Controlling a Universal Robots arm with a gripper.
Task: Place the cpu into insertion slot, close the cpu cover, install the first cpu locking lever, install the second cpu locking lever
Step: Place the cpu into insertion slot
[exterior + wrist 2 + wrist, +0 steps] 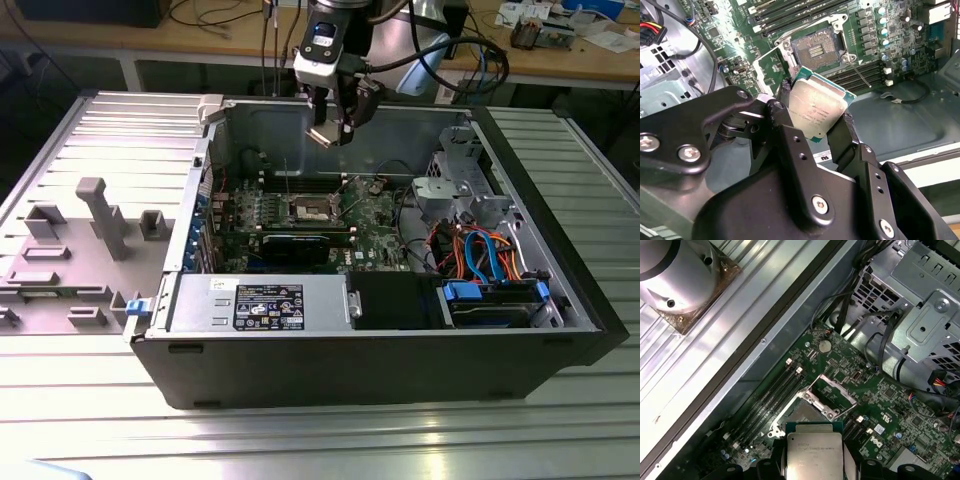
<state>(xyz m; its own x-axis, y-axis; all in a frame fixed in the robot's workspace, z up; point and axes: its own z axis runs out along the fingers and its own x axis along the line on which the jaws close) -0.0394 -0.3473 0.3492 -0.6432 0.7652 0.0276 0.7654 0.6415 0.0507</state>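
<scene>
My gripper (331, 133) hangs above the open computer case, shut on the cpu (325, 136), a square chip with a silvery lid and green edge. In both wrist views the cpu (817, 107) (813, 452) sits between the black fingers (785, 90), held by two opposite edges. Below it lies the insertion slot (815, 46) (799, 413) (310, 208), bare, with a dark centre and metal rim. The cpu cover (838, 387) (785, 50) stands tilted up at one side of the slot. A thin locking lever (860, 74) sticks out free beside the slot.
Long black memory slots (790, 12) run alongside the socket. A grey drive cage (470, 190) with coloured cables (480, 250) fills the case on the exterior view's right, and a power supply (260, 300) sits at the front. A grey fixture (100, 220) lies outside on the exterior view's left.
</scene>
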